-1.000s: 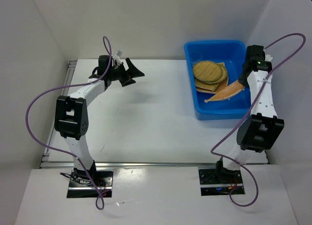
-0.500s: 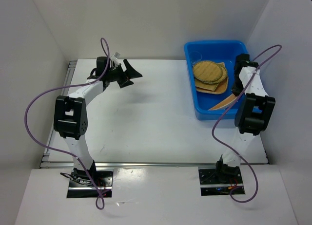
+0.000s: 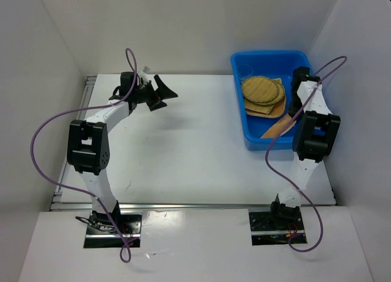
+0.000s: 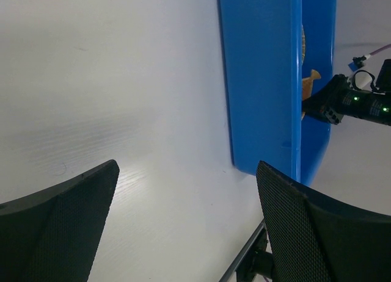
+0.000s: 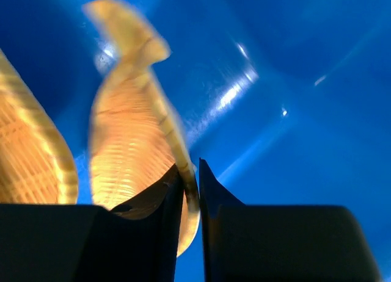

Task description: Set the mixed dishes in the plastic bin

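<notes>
The blue plastic bin (image 3: pixel 269 53) stands at the back right of the table. A stack of round and squarish woven trays (image 3: pixel 261 90) lies in it, with a clear cup (image 3: pixel 246 69) in its far left corner. My right gripper (image 3: pixel 295 115) is down inside the bin, shut on the rim of the pointed leaf tray (image 3: pixel 278 127), which slants along the near right side. In the right wrist view the jaws (image 5: pixel 190 172) pinch the leaf tray's edge (image 5: pixel 131 141) over the blue floor (image 5: pixel 293 80). My left gripper (image 3: pixel 164 90) is open and empty above the table's far left.
The left wrist view shows the bin's outer wall (image 4: pixel 263 80), the leaf tray's tip (image 4: pixel 310 80) and the right arm (image 4: pixel 360 102) beyond it. White walls enclose the table. Another tray's edge (image 5: pixel 30 154) lies left of the leaf tray.
The right arm has folded down and pulled in, lowering the leaf tray deeper into the bin toward its near right corner. The left arm has barely moved.
</notes>
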